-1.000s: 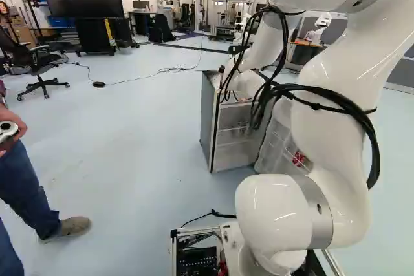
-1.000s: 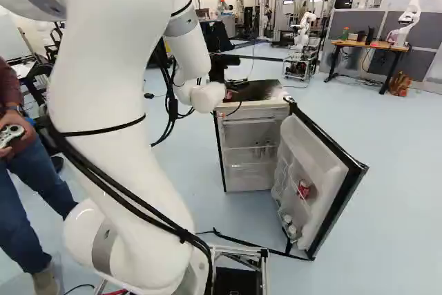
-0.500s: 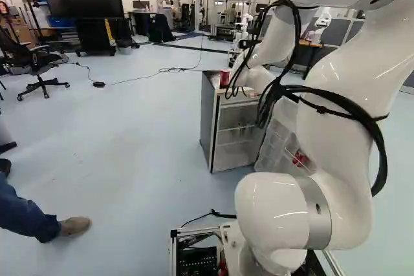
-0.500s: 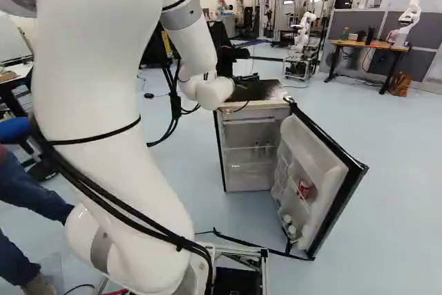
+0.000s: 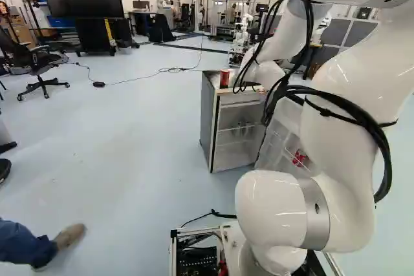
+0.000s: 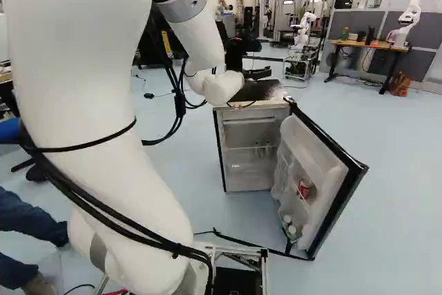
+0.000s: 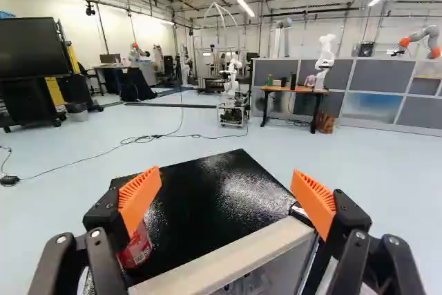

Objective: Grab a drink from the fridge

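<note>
Rightward the arm (image 6: 197,39) has swung, its tool (image 6: 258,72) wide open, gripping nothing; 1 red can (image 5: 224,79) stands near the mini-fridge's (image 5: 207,124) top front-left corner, 1 door can (image 6: 304,188) inside the open door (image 6: 336,181).

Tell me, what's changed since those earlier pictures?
The arm has swung right in both base views, uncovering the red can on top of the fridge in the left one. The open gripper holds nothing. The fridge, its door and base stayed put.
</note>
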### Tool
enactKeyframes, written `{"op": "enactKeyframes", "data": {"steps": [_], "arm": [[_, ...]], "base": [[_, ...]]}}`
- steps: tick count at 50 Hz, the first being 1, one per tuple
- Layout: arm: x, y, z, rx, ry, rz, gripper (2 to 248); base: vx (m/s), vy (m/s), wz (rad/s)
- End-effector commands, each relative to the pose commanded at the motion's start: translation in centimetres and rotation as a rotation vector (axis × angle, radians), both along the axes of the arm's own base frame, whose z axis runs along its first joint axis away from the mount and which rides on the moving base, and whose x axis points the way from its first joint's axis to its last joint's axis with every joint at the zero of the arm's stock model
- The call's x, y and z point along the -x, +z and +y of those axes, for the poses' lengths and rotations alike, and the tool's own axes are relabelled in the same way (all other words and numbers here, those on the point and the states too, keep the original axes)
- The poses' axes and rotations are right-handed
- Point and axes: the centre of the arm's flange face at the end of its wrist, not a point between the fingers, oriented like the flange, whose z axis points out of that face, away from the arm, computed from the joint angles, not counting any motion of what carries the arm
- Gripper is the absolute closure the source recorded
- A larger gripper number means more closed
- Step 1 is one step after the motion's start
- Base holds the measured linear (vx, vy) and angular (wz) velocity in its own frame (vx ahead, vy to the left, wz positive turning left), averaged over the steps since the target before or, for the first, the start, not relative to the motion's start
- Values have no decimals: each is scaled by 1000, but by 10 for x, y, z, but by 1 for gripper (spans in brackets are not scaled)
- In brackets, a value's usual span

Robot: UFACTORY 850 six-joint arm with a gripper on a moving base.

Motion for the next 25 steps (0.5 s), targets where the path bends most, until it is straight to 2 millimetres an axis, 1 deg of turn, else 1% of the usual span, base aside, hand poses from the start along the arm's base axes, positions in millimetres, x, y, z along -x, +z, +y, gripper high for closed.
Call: {"op": "enactKeyframes", "data": {"steps": [17,25], "arm": [[6,18,-26,5,-60,-37,3],[7,20,-39,2,-89,-40,3]], "base": [[0,0,0],[0,0,0]]}}
